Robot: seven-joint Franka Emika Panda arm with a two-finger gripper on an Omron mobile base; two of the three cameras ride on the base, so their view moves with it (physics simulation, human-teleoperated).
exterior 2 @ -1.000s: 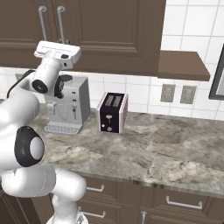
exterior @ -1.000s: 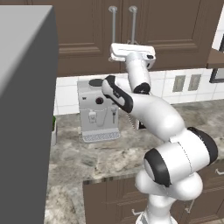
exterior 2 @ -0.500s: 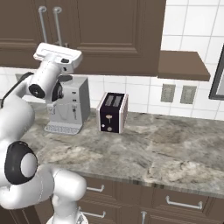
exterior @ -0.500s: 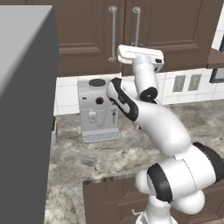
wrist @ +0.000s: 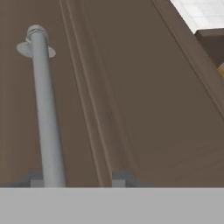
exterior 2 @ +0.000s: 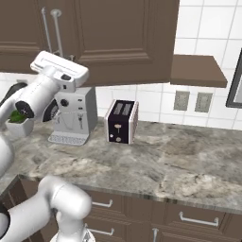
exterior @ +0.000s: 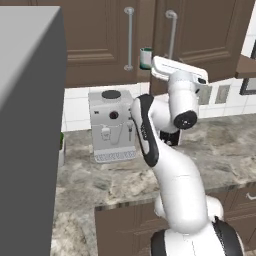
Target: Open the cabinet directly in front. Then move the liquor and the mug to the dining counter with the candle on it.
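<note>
The hand [wrist: 78, 180] is up at the cabinet [exterior: 100, 45], at the lower part of the right door's long silver handle [wrist: 44, 109]. In the hand view its two dark fingertips [wrist: 121, 177] stand apart with a gap clearly wider than the bar. The bar runs down between them, close against the left tip and well clear of the right one, so the hand is open around the handle and does not clamp it.

In the left base view the right door [exterior: 200, 40] stands a little ajar, swung out from the left door. In the narrow gap between the two doors the mug [exterior: 145, 58] shows: white with a dark teal rim, sitting inside the cabinet, just left of the hand. The left door's handle [exterior: 129, 39] hangs just left of that gap.

Below the cabinet the marbled grey-brown tabletop [exterior 2: 165, 160] runs along a white tiled wall. On it, at the far left, a grey coffee machine [exterior 2: 73, 116] stands against the wall. A dark toaster [exterior 2: 121, 121] sits just to its right, apart from it. A small green plant in a white pot [exterior 2: 19, 124] stands left of the coffee machine. Two wall sockets [exterior 2: 182, 100] sit on the tiles right of the toaster, under a small brown shelf [exterior 2: 198, 71]. Brown drawers [exterior 2: 189, 217] with silver handles run under the tabletop's near edge.
</note>
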